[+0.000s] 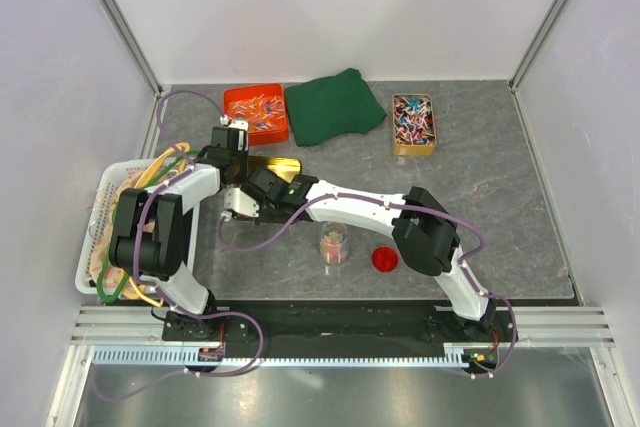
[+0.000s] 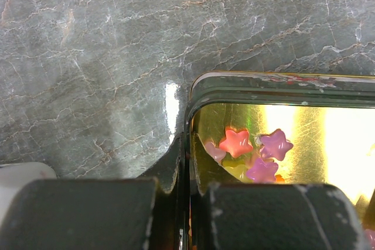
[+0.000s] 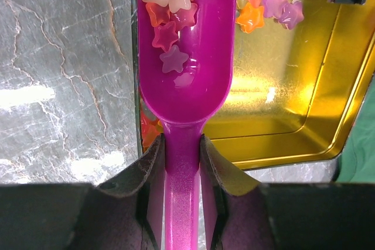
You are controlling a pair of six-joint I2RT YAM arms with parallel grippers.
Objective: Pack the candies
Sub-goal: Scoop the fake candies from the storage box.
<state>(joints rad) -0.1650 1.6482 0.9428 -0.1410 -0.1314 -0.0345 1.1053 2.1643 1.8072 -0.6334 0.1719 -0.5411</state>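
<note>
Candies (image 3: 170, 33) are being scooped: scoop (image 3: 184, 80) clamped in right gripper (image 3: 183, 162), tin (image 2: 263, 83) rim pinched in left gripper (image 2: 183, 188); level transfer to jar (image 1: 335, 244) is required.

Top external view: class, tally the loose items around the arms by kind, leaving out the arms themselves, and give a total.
boxes of wrapped sweets: 2 (orange box, tan box)
gold tin: 1
jar: 1
red lid: 1
green cloth: 1
white basket: 1
Total: 7
</note>
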